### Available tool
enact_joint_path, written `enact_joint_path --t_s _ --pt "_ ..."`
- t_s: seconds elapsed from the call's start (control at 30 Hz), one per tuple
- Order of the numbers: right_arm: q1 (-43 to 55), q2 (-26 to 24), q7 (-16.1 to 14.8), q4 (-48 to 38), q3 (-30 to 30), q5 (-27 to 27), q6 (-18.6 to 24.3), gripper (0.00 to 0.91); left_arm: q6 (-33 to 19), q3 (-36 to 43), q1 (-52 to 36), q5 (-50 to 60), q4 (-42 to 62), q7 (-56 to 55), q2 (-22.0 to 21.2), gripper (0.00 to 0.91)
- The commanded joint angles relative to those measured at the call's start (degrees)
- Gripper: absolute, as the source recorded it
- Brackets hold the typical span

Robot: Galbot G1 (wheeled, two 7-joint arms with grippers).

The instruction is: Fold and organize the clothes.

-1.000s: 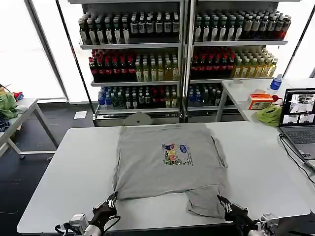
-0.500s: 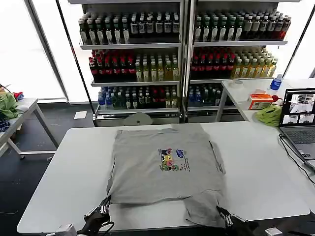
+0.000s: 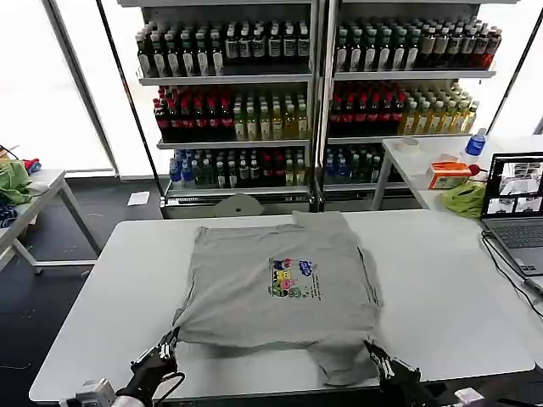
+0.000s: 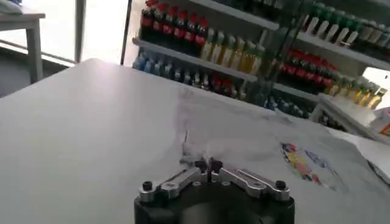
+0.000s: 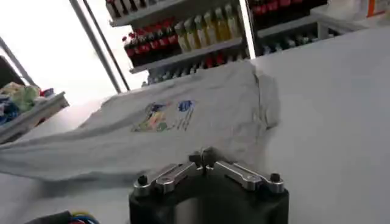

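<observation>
Dragged nearer, shirt (image 3: 276, 280) hem corner is clamped in left claw (image 3: 164, 348) and shoulder in right claw (image 3: 377, 361).

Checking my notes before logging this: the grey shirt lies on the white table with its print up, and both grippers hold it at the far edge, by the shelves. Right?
Not quite. The left gripper and right gripper hold the shirt at its near edge, closest to the robot, as the head view shows. It does lie print up on the table.

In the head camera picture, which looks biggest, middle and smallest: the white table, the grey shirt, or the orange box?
1. White table, by far the largest.
2. Grey shirt, lying on part of the tabletop.
3. Orange box, smallest, though it sits farther from the camera, which shrinks it somewhat.
</observation>
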Motion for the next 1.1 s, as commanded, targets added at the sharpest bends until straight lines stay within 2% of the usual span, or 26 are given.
enact_joint_path --t_s 0.03,0.33,0.87,1.1 --pt "9.2 0.1 0.1 -1.3 -1.0 1.7 1.3 0.0 2.4 -0.7 -6.5 -1.4 -0.2 -1.3 2.3 0.01" --pt "16.2 1.4 2.2 -3.3 -1.0 5.2 0.6 0.0 3.3 1.6 -10.4 -2.3 3.9 0.3 5.2 0.01" --pt "26.0 5.4 3.7 -11.4 -4.3 1.1 0.4 0.0 4.0 8.6 -21.8 2.5 16.4 7.0 14.7 0.01" --pt "27.7 5.9 4.7 -13.9 -5.9 -0.6 -0.7 0.0 4.5 6.9 -25.1 -0.2 19.8 6.9 17.0 0.01"
